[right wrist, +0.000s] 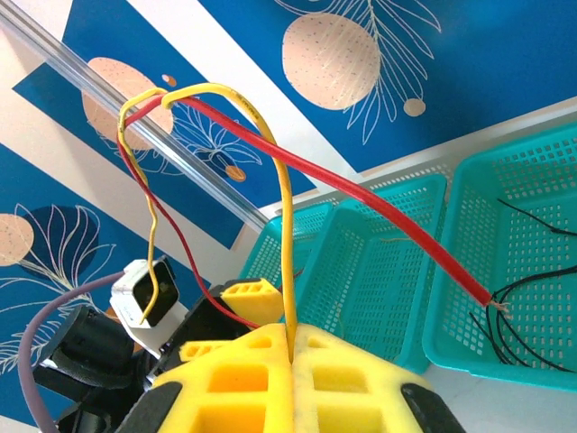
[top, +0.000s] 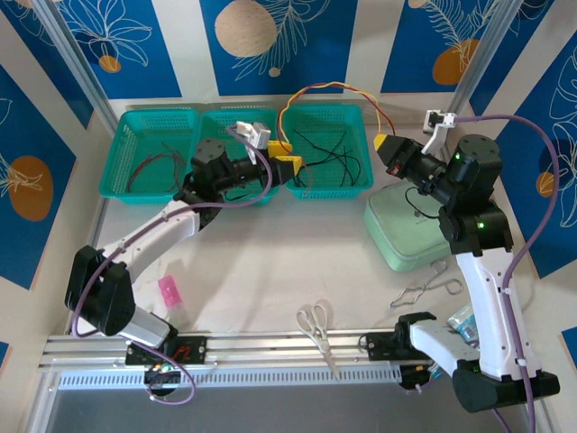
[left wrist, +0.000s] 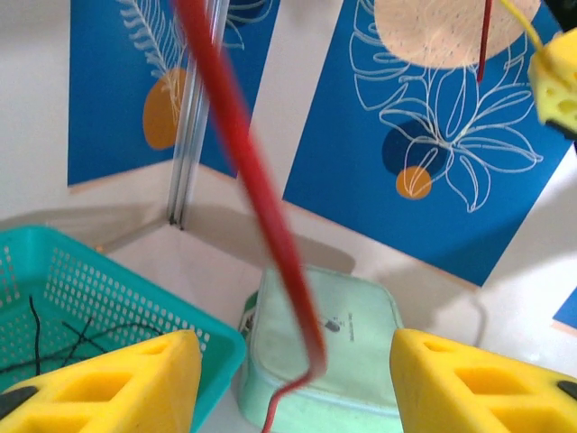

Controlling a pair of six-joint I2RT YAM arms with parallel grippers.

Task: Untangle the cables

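A red cable (left wrist: 270, 225) and a yellow cable (right wrist: 285, 225) arch together above the table between two robot arms, appearing to cross each other near the top of the loop. The right gripper (right wrist: 290, 347) has its yellow fingers pressed together on the yellow cable. The left gripper (left wrist: 296, 363) stands spread, with the red cable running down between its fingers and touching neither. More strands wait behind. Black cables (top: 329, 153) lie in the right-hand basket (top: 330, 190) of a teal row, and reddish and dark ones (top: 149, 167) lie in the left-hand basket. A mint-green pouch (top: 406, 230) sits under the right arm, and scissors (top: 315, 327) lie near the front rail. The step in hand looks like taking hold of the red strand to part it from the yellow. To do that well, the left fingers should likely close squarely, with the cable at the middle of the pads rather than at their tips. The arms should then draw apart slowly so the crossing can slide open instead of cinching. The right-hand pinch needs to hold firm, and the loose red end should be kept clear of the basket mesh.
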